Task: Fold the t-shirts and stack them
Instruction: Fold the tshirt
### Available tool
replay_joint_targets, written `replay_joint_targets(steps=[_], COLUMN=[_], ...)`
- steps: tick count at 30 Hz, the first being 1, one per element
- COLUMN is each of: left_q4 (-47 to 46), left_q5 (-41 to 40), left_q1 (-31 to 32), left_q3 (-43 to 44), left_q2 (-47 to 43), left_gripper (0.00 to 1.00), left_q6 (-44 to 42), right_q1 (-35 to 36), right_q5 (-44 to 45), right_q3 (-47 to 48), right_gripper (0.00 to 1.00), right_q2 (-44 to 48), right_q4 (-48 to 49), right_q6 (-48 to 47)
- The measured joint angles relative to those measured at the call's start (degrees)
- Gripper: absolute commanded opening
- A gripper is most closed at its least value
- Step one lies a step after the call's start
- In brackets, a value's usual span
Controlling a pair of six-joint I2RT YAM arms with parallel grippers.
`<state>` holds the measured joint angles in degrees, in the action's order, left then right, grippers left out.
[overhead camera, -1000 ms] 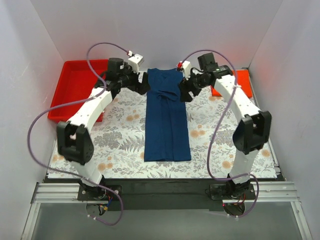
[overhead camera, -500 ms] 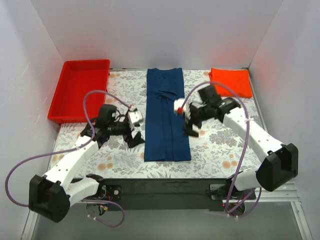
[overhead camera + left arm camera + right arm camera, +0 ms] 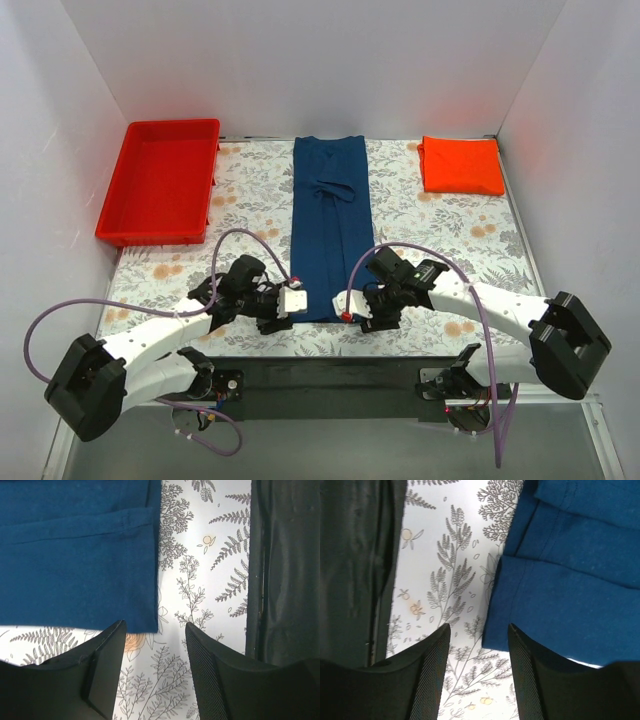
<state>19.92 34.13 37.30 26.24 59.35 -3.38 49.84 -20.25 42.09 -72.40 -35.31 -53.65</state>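
The navy blue t-shirt (image 3: 332,225) lies flat as a long narrow strip down the middle of the floral cloth. The orange-red t-shirt (image 3: 460,165) lies folded square at the back right. My left gripper (image 3: 291,300) is open and empty beside the strip's near left corner (image 3: 145,615). My right gripper (image 3: 358,308) is open and empty beside the strip's near right corner (image 3: 500,625). In both wrist views the shirt's hem corner lies just ahead of the open jaws, not between them.
A rigid red plastic tray (image 3: 160,180) stands at the back left. The floral cloth (image 3: 450,240) covers the table. A black strip (image 3: 330,365) runs along the near edge, close behind both grippers. White walls close in the left, right and back.
Both arms have swung from the shirt's far end down along its sides to its near corners. The shirt has not moved.
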Motion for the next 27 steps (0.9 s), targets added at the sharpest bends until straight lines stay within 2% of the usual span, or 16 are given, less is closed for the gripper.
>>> replay_joint_targets(steps=[6,13,15,16,18,19,20,21,23,27], left_q4=[-5.38,-10.34,-12.26,-13.35,-15.10,-15.80,-16.15,-16.46,-16.50,-13.53], left_q5=[-3.82,-6.80,-6.82,-6.78,-6.71,-6.69,-6.71,-6.75,-6.80,-7.45], left_q1=[3.85,4.92,5.09,5.22,5.33,5.38,5.44,5.51,5.64,7.26], left_q3=[-1.27,-1.77,-1.86,-1.86,-1.75,-1.60,-1.38,-1.31,-1.27,-1.11], left_q2=[3.37,9.22,10.69,11.34,12.52,13.09,13.55,13.86,13.84,11.96], left_gripper=[0.47,0.45,0.42,0.36,0.29,0.23,0.13,0.07,0.03,0.00], left_q6=[-1.42,-2.56,-2.82,-2.93,-3.23,-3.30,-3.37,-3.39,-3.69,-4.26], right_q1=[0.33,0.44,0.44,0.44,0.46,0.48,0.50,0.55,0.70,2.78], right_q5=[3.08,4.57,4.52,4.50,4.52,4.52,4.72,4.92,5.35,6.95], right_q3=[-2.54,-4.11,-4.09,-4.09,-4.07,-3.96,-3.87,-3.82,-3.72,-4.00], right_gripper=[0.51,0.49,0.45,0.41,0.24,0.17,0.03,0.01,0.01,0.01], right_q2=[-2.58,-4.61,-4.92,-5.22,-5.73,-6.12,-6.49,-6.78,-6.91,-6.23], right_q4=[5.20,9.03,10.08,10.86,12.24,12.83,13.55,14.29,14.91,14.91], right_q6=[-0.50,-0.39,-0.28,-0.15,-0.07,-0.02,0.11,0.22,0.94,1.70])
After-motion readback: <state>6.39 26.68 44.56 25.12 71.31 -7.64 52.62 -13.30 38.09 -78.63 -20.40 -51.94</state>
